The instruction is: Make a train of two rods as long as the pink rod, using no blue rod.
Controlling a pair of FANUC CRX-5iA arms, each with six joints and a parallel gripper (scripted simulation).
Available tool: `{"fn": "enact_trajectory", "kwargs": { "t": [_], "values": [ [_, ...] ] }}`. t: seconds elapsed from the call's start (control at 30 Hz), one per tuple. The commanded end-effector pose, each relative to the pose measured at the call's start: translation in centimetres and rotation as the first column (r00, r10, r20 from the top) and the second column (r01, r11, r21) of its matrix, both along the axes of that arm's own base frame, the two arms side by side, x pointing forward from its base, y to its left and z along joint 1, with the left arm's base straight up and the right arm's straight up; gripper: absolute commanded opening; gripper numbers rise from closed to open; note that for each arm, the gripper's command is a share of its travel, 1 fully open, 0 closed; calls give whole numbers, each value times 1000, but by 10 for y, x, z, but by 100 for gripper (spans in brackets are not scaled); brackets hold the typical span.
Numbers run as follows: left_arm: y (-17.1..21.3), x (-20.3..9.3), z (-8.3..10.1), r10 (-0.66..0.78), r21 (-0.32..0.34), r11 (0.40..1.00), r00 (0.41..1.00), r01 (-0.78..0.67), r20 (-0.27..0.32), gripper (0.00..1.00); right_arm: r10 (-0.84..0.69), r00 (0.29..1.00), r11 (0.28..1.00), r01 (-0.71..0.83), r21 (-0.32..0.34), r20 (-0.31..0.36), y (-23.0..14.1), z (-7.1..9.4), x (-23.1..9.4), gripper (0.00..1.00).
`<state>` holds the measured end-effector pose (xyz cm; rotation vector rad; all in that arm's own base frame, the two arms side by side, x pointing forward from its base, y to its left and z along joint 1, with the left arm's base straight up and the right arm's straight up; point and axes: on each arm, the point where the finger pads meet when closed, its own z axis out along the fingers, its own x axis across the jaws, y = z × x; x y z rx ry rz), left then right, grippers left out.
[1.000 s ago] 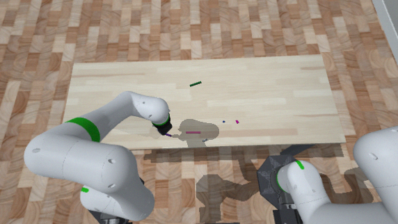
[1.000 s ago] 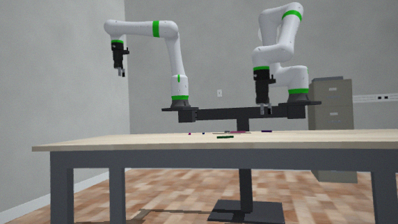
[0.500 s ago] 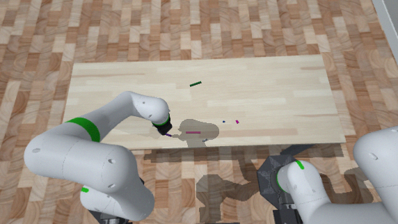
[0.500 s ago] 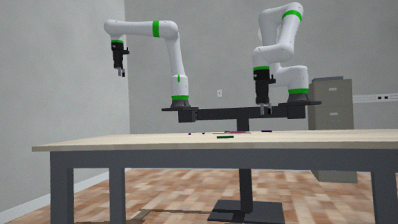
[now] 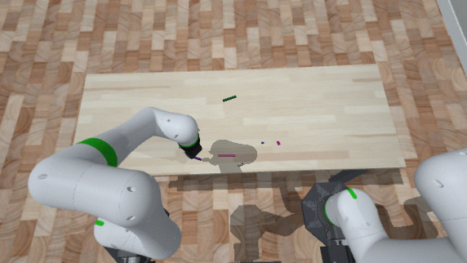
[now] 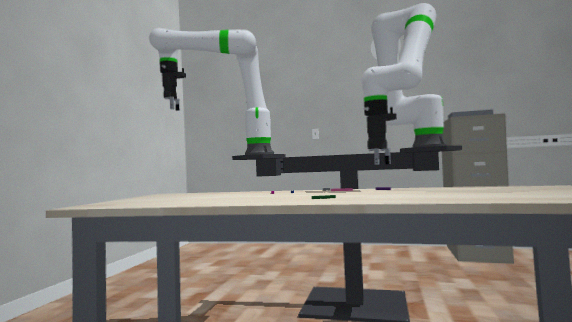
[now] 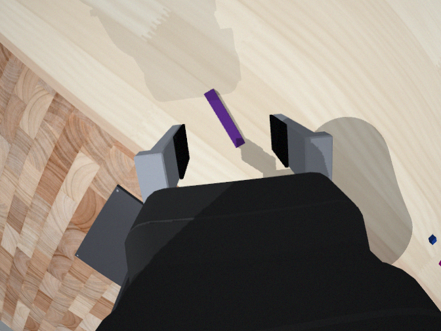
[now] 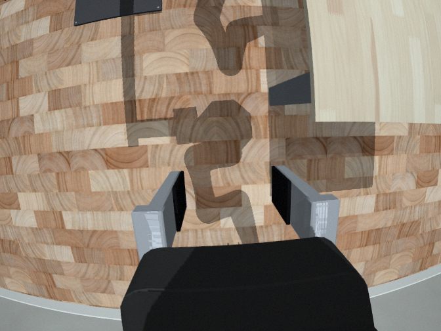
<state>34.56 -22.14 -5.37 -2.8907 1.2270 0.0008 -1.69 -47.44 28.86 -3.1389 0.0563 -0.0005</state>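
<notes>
Left gripper (image 5: 193, 150) (image 6: 382, 156) (image 7: 230, 146) wide open, empty — hovers near flat purple rod (image 5: 197, 158) (image 6: 383, 188) (image 7: 224, 118). Top view: that's 9 o'clock of long pink rod (image 5: 226, 155) (image 6: 342, 189); small grey rod (image 5: 240, 165) (image 6: 326, 189) at 4. Right gripper (image 6: 174, 104) (image 8: 229, 199) — wide open, empty.

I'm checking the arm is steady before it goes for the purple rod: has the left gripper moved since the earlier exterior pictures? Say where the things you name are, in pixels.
No, not visibly: the left gripper (image 6: 382, 159) (image 7: 229, 136) hangs at the same spot above the table (image 6: 200, 206).
</notes>
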Motion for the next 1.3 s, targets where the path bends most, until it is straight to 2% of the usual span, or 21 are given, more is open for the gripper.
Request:
{"fn": "enact_trajectory", "kwargs": {
  "t": [0.0,1.03,1.27],
  "values": [
    [0,1,1,0,-1,1000,1000,0,1,100,0,1000,1000,0,-2,0,0,1,0,100],
    [0,1,1,2,-1,1000,1000,-2,1,100,0,1000,1000,0,-2,0,0,1,0,100],
    [-4,14,4,101,-1,995,995,-101,1,100,0,1000,1000,0,-2,0,0,1,0,100]
  ]
}}
